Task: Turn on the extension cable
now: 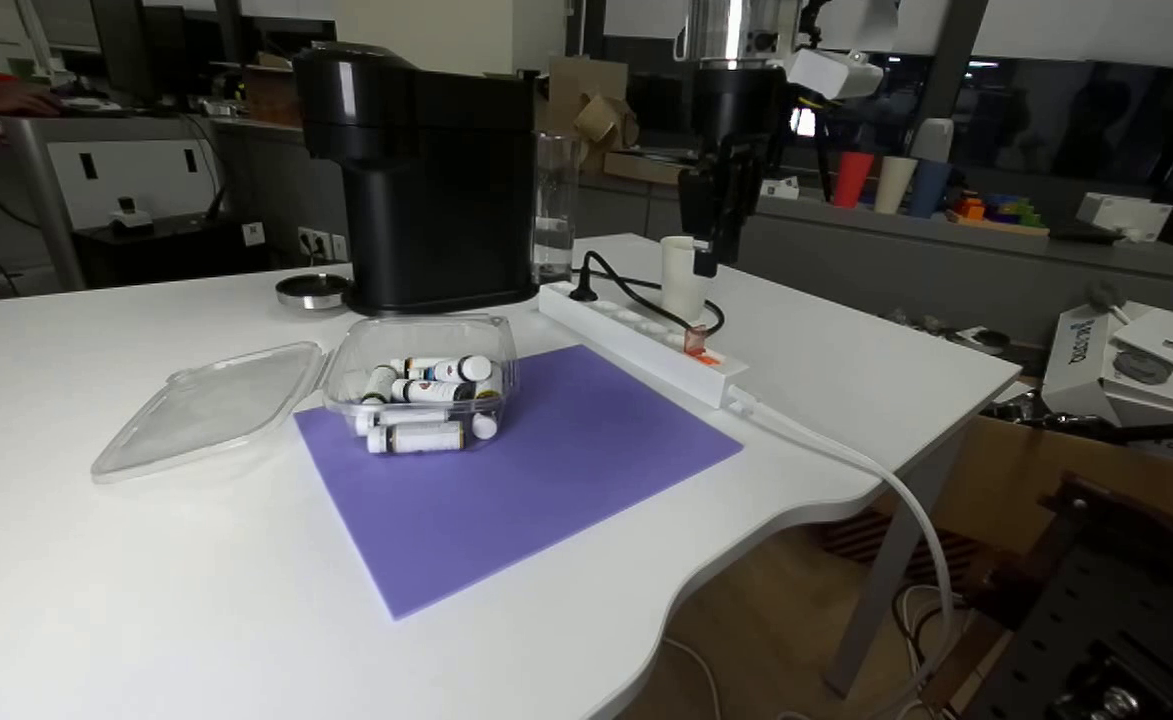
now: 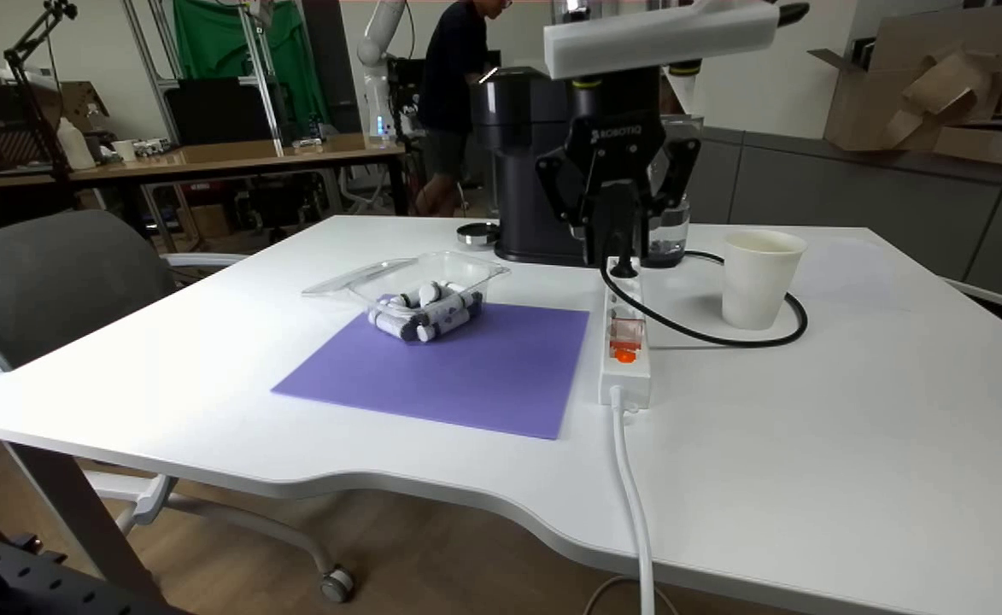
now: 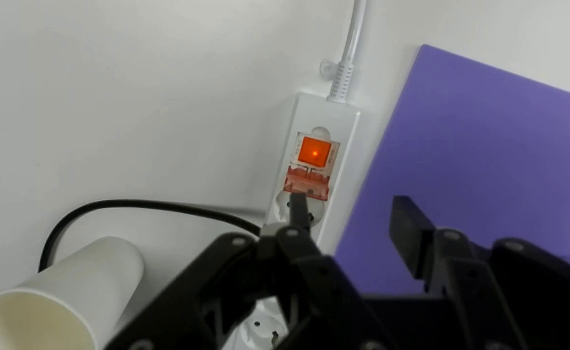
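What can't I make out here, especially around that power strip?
Power strip: middle stretch hidden by the gripper in the wrist view.
Orange switch: any lettering beside it too small in the wrist view.
White cord: far end cut off by the bottom edge in an exterior view.
White cylinders: labels too small in an exterior view.
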`<move>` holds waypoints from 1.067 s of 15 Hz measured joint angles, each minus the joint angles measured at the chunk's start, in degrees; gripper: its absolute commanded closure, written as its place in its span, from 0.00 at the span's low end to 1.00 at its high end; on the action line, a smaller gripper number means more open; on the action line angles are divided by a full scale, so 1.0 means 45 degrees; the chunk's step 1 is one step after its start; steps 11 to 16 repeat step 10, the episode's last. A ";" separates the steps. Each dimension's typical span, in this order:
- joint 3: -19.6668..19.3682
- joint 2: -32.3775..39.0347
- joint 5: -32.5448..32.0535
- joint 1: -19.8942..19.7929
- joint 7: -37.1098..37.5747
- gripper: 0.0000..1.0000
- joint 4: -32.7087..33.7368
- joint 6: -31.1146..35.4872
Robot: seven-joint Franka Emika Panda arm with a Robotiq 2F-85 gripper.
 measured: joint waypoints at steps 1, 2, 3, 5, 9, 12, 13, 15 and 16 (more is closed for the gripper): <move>-0.0031 -0.0216 -0.0001 0.0081 0.0130 0.14 -0.0097 -0.0039; -0.0040 -0.0412 0.0024 0.0145 0.0234 0.07 -0.0164 -0.0120; -0.0040 -0.0608 0.0099 0.0209 0.0373 0.02 -0.0194 -0.0306; -0.0004 -0.0990 0.0647 0.0314 0.0426 0.00 -0.0207 -0.0734; 0.0045 -0.1787 0.1971 0.0526 0.0487 0.00 -0.0314 -0.0847; 0.0044 -0.1959 0.2164 0.0569 0.0541 0.00 -0.0342 -0.0842; 0.0044 -0.1959 0.2164 0.0569 0.0541 0.00 -0.0342 -0.0842; 0.0044 -0.1959 0.2164 0.0569 0.0541 0.00 -0.0342 -0.0842; 0.0044 -0.1959 0.2164 0.0569 0.0541 0.00 -0.0342 -0.0842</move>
